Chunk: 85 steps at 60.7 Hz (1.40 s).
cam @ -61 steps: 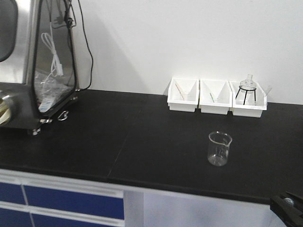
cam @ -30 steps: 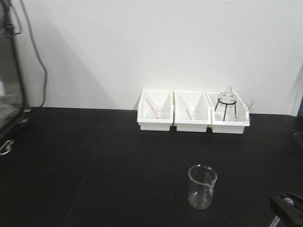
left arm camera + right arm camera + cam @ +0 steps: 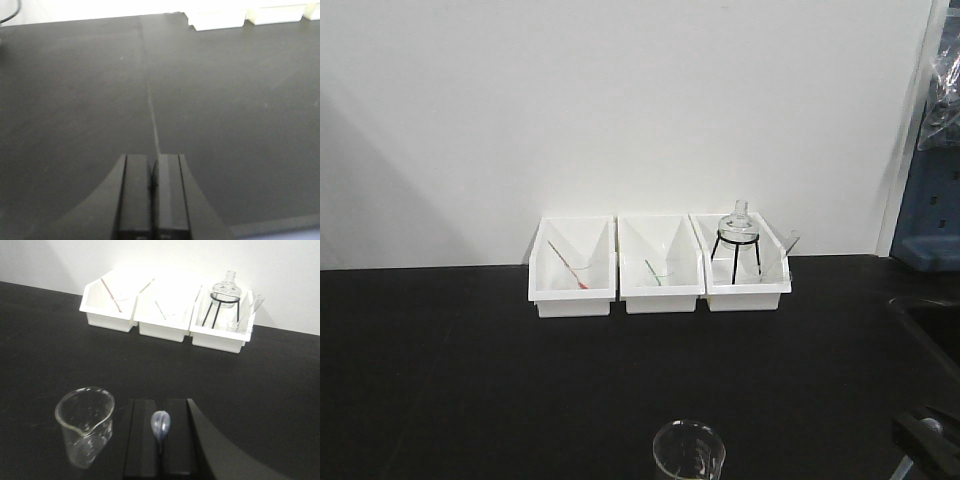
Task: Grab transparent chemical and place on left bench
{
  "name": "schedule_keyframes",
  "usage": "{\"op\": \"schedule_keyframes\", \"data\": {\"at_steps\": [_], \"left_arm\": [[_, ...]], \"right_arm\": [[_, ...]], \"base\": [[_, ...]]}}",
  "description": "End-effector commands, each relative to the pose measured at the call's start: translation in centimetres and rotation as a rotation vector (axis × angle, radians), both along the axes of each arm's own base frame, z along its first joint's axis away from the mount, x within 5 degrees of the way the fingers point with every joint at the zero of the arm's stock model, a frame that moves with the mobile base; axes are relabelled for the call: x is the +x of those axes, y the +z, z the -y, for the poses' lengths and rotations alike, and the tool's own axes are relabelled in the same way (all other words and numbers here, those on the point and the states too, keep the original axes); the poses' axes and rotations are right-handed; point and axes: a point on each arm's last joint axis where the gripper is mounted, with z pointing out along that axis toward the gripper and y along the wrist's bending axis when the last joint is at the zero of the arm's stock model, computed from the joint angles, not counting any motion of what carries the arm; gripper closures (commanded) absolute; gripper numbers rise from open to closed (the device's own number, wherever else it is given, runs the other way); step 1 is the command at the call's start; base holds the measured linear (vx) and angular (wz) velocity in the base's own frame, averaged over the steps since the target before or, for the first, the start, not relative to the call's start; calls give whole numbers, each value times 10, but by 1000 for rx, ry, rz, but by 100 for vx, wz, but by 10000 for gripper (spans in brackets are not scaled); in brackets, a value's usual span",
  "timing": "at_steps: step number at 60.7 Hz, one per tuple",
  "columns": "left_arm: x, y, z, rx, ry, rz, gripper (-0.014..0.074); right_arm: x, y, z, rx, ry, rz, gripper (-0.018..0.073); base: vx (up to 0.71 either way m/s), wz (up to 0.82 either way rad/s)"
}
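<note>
In the right wrist view, my right gripper (image 3: 160,432) is shut on a thin clear dropper. Its small pale bulb (image 3: 160,423) sticks up between the black pads. In the front view this gripper (image 3: 925,445) sits at the bottom right corner, above the black bench (image 3: 470,380). A second clear tube (image 3: 254,306) leans in the right white bin (image 3: 220,340). My left gripper (image 3: 152,187) is shut and empty, low over the bare black bench (image 3: 225,110).
Three white bins stand against the back wall: a red dropper (image 3: 567,265) in the left one, a green dropper (image 3: 651,272) in the middle one, and a glass flask on a black tripod (image 3: 736,240) in the right one. A clear glass beaker (image 3: 86,424) stands just left of my right gripper.
The front view has shifted right and closer to the bench. The steel machine at the left has left the view. The bins now sit centred and the beaker at the bottom edge. Both grippers are unchanged.
</note>
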Motion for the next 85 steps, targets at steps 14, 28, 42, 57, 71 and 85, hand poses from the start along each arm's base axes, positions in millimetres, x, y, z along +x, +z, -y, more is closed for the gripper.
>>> {"op": "schedule_keyframes", "data": {"at_steps": [14, 28, 42, 57, 71, 85], "left_arm": [[-1, 3, 0, -14, -1, 81, 600], [-1, 3, 0, -14, -1, 81, 600], [-1, 3, 0, -14, -1, 81, 600], [-1, 3, 0, -14, -1, 81, 600], [-1, 3, 0, -14, -1, 81, 600], [-1, 3, 0, -14, -1, 81, 600]], "right_arm": [[0, 15, -3, 23, 33, 79, 562], [0, 15, -3, 23, 33, 79, 562], [0, 15, -3, 23, 33, 79, 562], [0, 17, -4, 34, 41, 89, 562], [11, 29, -21, 275, 155, 158, 562], [57, 15, -44, 424, 187, 39, 562]], "base": [[19, -4], [10, 7], [3, 5], [0, 0], [0, 0], [0, 0]]}}
